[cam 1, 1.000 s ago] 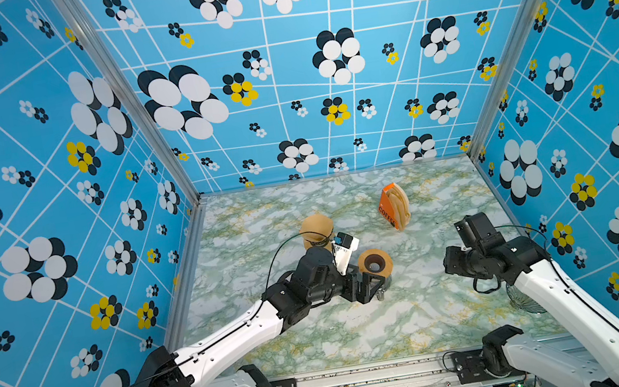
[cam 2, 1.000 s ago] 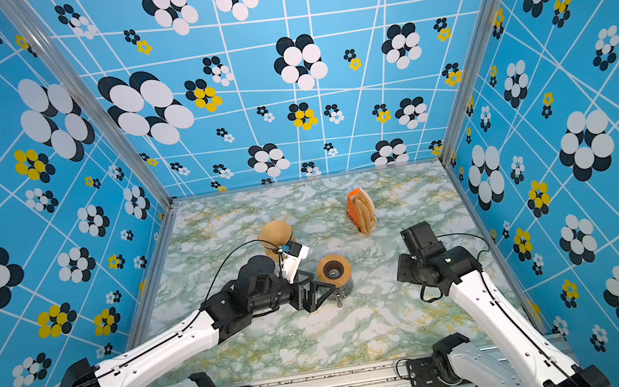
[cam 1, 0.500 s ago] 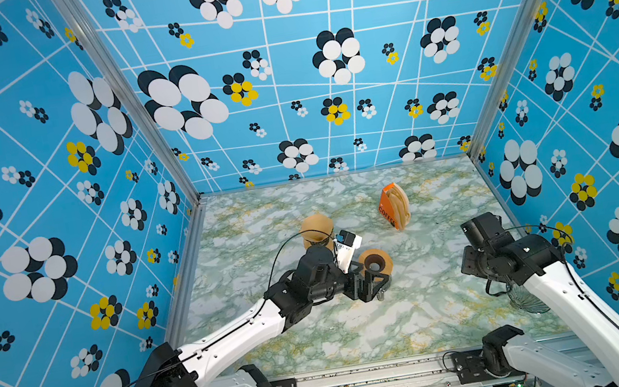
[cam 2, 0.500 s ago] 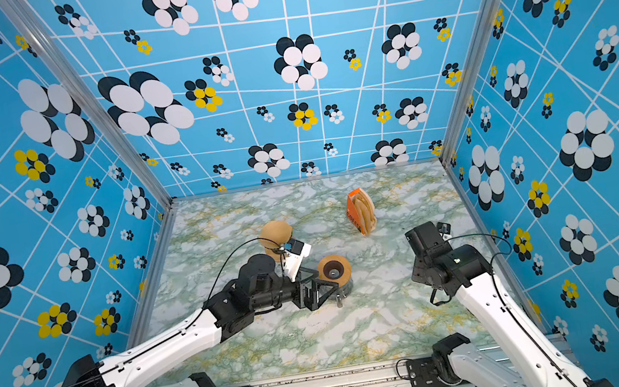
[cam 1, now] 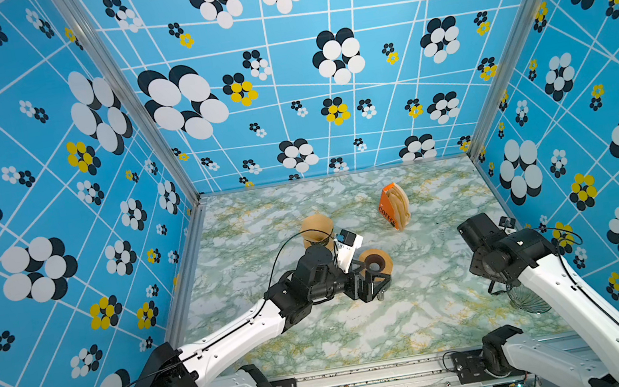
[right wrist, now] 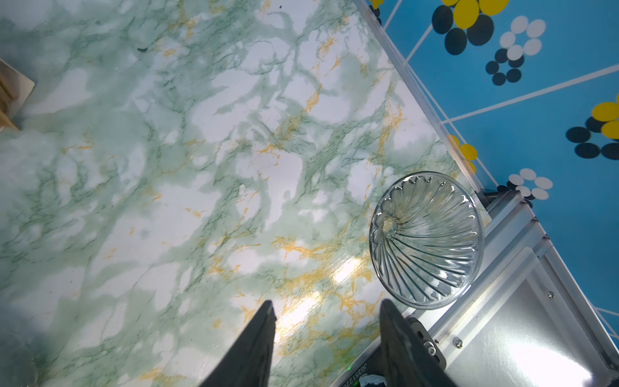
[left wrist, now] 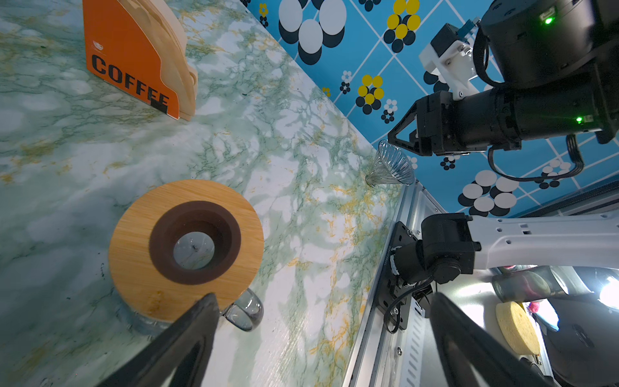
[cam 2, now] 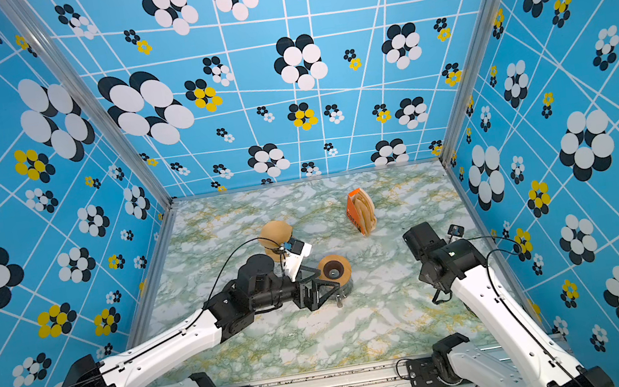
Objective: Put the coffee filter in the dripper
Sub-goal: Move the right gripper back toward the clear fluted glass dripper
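The dripper, a clear ribbed glass cone (right wrist: 427, 239), lies tilted at the table's front right corner, partly under my right arm in a top view (cam 1: 529, 300). My right gripper (right wrist: 326, 305) hovers just beside it, open with nothing between the fingers. A tan coffee filter (cam 1: 316, 228) lies behind my left wrist, and more filters stand in an orange COFFEE holder (cam 1: 394, 206). A wooden ring stand (left wrist: 186, 248) with a brown insert and glass handle sits mid-table. My left gripper (left wrist: 323, 301) is wide open, with one finger over the ring's rim by the handle.
The aluminium front rail (cam 1: 370, 374) and both arm bases run along the near edge. Blue flowered walls (cam 1: 55, 243) close in the left, back and right sides. Bare marble tabletop (cam 1: 423, 311) lies between the two arms.
My right arm has drawn back toward the front right corner, over the glass cone, and its jaws have narrowed slightly. The left arm has barely moved.
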Robot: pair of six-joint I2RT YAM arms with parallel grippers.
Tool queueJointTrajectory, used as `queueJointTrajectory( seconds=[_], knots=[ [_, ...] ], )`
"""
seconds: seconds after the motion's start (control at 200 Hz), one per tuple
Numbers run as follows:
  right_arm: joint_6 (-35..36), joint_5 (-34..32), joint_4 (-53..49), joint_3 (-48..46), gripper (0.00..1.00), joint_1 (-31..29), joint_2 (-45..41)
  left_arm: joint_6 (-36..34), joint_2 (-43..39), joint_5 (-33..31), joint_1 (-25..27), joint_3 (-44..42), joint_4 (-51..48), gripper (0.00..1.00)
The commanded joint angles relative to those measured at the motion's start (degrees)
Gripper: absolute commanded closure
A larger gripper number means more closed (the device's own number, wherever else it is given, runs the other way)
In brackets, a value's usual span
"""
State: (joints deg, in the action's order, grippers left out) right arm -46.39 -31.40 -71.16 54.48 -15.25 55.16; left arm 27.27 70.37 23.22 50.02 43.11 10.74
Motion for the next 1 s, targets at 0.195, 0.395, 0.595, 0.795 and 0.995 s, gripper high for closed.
queueJointTrajectory(
  seconds=[0.195, 0.395, 0.595, 0.795, 0.995],
  knots=[
    [0.0, 2.39, 3.94, -3.44, 0.45, 10.51, -2.54, -0.28, -0.33, 2.86, 0.25, -1.36, 3.72, 0.01],
    [0.27, 4.14, 7.81, -7.62, 0.43, 15.04, -2.41, 0.23, 1.02, 4.19, 0.25, -1.36, 5.52, 0.01],
    [1.62, 4.75, 11.66, -10.91, 0.37, 19.72, -1.52, 1.88, 2.57, 5.04, 0.25, -2.62, 9.24, 0.01],
    [3.67, 5.81, 16.07, -12.97, 0.37, 22.58, 0.03, 2.36, 3.21, 5.5, 0.34, -2.99, 10.6, 0.01],
    [4.96, 7.08, 19.47, -14.79, 0.4, 24.97, 1.78, 2.7, 3.15, 5.26, 0.43, -2.85, 10.4, 0.01]
  ],
)
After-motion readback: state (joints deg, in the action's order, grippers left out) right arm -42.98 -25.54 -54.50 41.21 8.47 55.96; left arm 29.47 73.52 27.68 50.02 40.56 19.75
